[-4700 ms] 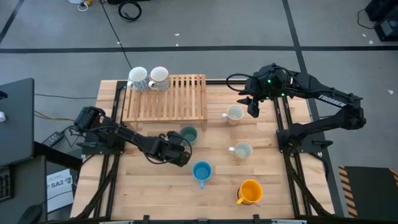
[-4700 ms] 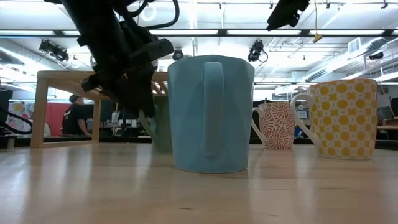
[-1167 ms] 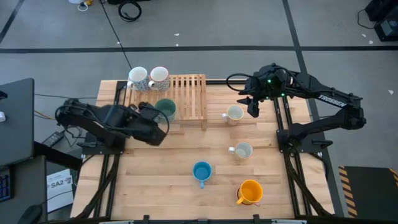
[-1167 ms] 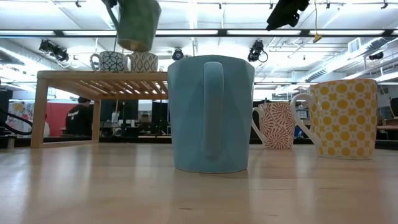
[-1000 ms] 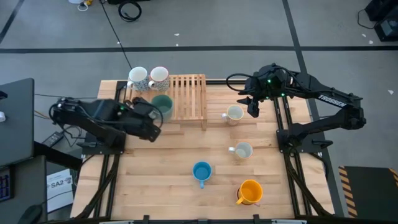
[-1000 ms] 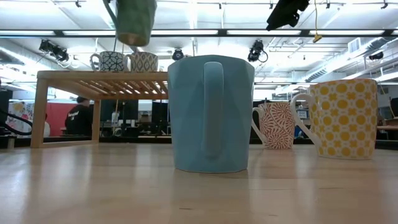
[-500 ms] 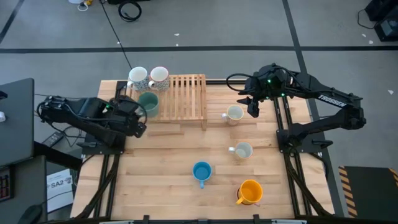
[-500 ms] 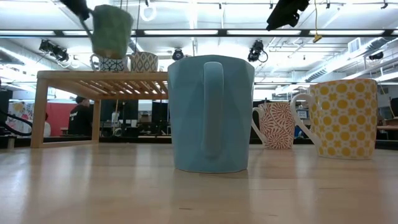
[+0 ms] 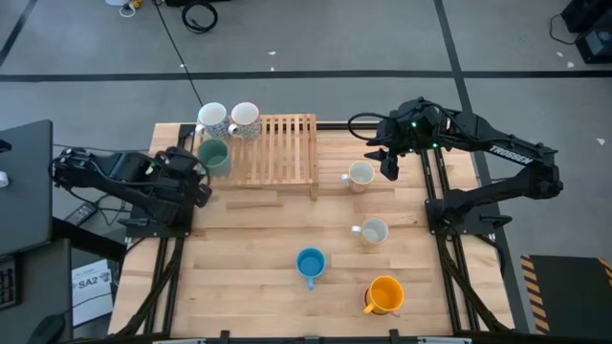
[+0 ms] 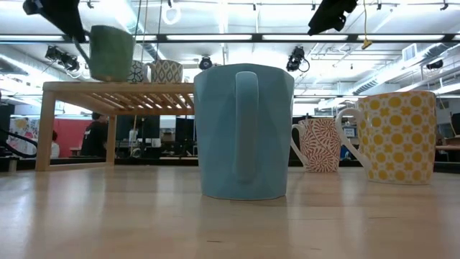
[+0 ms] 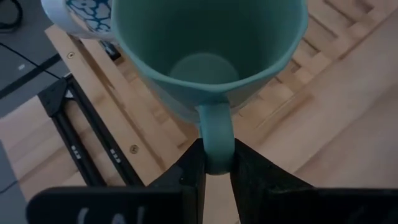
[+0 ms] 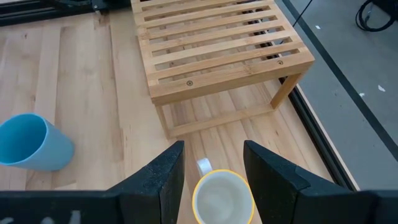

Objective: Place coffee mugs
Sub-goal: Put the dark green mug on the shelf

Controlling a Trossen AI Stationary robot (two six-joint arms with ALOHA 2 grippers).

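Note:
My left gripper (image 11: pixel 216 168) is shut on the green mug (image 9: pixel 212 155), which it holds over the left end of the slatted wooden rack (image 9: pixel 273 153), close to two patterned mugs (image 9: pixel 212 119) (image 9: pixel 245 118) standing on the rack's far left corner. In the low view the green mug (image 10: pixel 111 52) hangs just above the rack top. My right gripper (image 12: pixel 214 177) is open and hovers above a cream mug (image 12: pixel 222 196) standing on the table right of the rack. A blue mug (image 9: pixel 310 263), an orange mug (image 9: pixel 384 294) and a white mug (image 9: pixel 373 231) stand on the table. My left gripper pinches the green mug's handle (image 11: pixel 214 134) between its two fingers (image 11: pixel 189 171), one on each side of the loop. It comes from the table's left and near side. The mug is lifted and slightly tilted, mouth up, its base (image 10: pixel 108 78) close over the slats.
The rack's middle and right slats (image 9: pixel 287 143) are bare. The table's left near part (image 9: pixel 229 277) is free wood. Black arm frames run along both table sides (image 9: pixel 163 258) (image 9: pixel 449 268). In the low view the blue mug (image 10: pixel 243 129) stands close in front, two patterned mugs (image 10: pixel 320 144) (image 10: pixel 397 137) to its right.
My left gripper has lifted the green mug from the table in front of the rack and carried it toward the table's left, to just above the rack's left end beside the patterned mugs. It has closed on the handle.

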